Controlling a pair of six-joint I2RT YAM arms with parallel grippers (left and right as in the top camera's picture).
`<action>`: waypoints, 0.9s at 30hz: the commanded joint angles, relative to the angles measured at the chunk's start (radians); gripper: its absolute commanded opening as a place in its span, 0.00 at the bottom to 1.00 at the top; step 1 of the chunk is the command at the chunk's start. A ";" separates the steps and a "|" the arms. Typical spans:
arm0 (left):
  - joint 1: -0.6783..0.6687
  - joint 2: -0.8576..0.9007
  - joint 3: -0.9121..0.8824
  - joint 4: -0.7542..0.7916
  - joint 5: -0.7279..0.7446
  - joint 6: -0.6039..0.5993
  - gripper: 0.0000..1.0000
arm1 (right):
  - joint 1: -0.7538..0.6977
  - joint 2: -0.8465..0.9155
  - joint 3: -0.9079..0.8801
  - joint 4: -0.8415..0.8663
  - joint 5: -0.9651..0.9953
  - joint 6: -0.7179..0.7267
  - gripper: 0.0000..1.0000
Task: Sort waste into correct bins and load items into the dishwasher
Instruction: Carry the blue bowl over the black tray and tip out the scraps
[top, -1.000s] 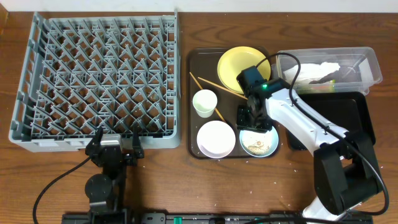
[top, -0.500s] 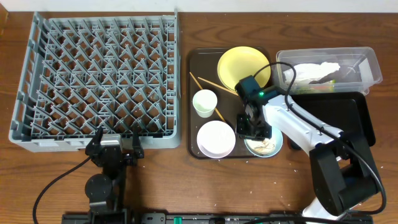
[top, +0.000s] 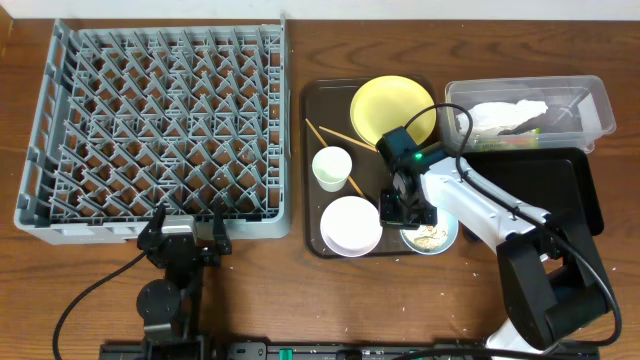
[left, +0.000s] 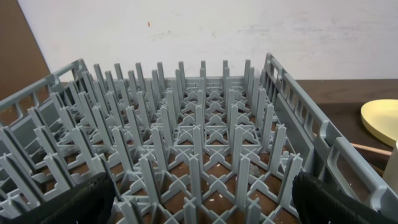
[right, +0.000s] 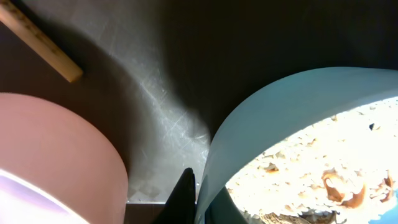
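Note:
My right gripper (top: 404, 211) is shut on the left rim of the light-blue bowl (top: 434, 237), which holds pale food crumbs (right: 323, 158) and sits at the front right corner of the brown tray (top: 313, 100). In the right wrist view one dark finger (right: 185, 198) presses the outside of the bowl's wall (right: 273, 118). The white bowl (top: 350, 225), a small cup (top: 330, 167), chopsticks (top: 334, 133) and the yellow plate (top: 393, 108) share that tray. My left gripper (top: 185, 224) rests open at the front wall of the grey dish rack (top: 160, 120), with nothing in it.
A clear tub (top: 590, 100) at the back right holds a crumpled white napkin (top: 505, 115). The black tray (top: 565, 190) lies in front of it. The left wrist view shows the rack's pegs (left: 199, 143) between my fingers (left: 68, 199).
The right gripper has closed on the light-blue bowl's rim. The bowl has slid a little to the right and toward the front. The left arm has stayed still.

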 joint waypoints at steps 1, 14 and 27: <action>-0.002 -0.007 -0.016 -0.034 0.018 -0.011 0.92 | 0.003 -0.015 0.019 -0.037 0.010 -0.042 0.01; -0.002 -0.007 -0.016 -0.034 0.018 -0.011 0.92 | -0.131 -0.296 0.174 -0.143 -0.027 -0.248 0.01; -0.002 -0.007 -0.016 -0.034 0.018 -0.012 0.92 | -0.584 -0.342 0.056 0.003 -0.449 -0.550 0.01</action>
